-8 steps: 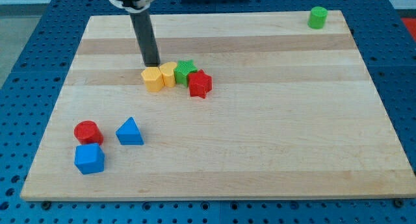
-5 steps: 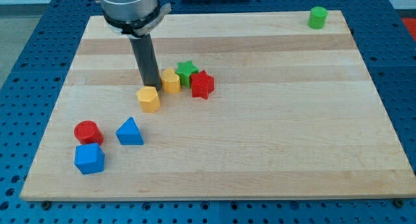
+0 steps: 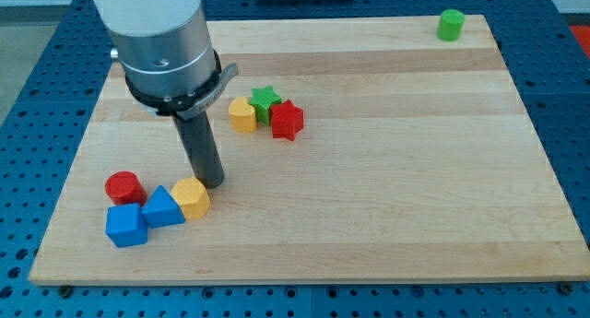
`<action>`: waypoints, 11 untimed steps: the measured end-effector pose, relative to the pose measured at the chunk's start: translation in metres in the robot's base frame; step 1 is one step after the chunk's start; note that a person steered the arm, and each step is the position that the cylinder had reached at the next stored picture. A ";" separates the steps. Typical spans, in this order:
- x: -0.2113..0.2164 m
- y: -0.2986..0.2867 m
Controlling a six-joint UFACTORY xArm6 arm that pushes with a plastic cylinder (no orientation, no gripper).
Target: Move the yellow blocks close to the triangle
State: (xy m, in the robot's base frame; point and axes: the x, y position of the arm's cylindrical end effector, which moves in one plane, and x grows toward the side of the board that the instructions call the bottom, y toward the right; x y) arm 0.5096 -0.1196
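Camera view: no gripper here, only the dark rod, so nothing is pinched or held. My tip (image 3: 213, 183) sits just right of and slightly beyond the yellow hexagonal block (image 3: 192, 198), touching or nearly so. That block rests against the blue triangle (image 3: 162, 208) on its left. The second yellow block (image 3: 242, 115) lies well apart, farther back, beside the green star (image 3: 265, 101) and red star (image 3: 287, 121). A red cylinder (image 3: 123, 187) and blue cube (image 3: 125, 226) sit left of the triangle. A green cylinder (image 3: 451, 25) stands at the far right corner of the wooden worktop (image 3: 387, 189), which lies on a blue perforated base (image 3: 572, 124).
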 end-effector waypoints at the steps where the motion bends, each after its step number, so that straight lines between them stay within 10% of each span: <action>1: 0.006 0.000; 7: -0.147 0.033; 11: -0.099 0.014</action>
State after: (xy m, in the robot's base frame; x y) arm 0.4103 -0.1052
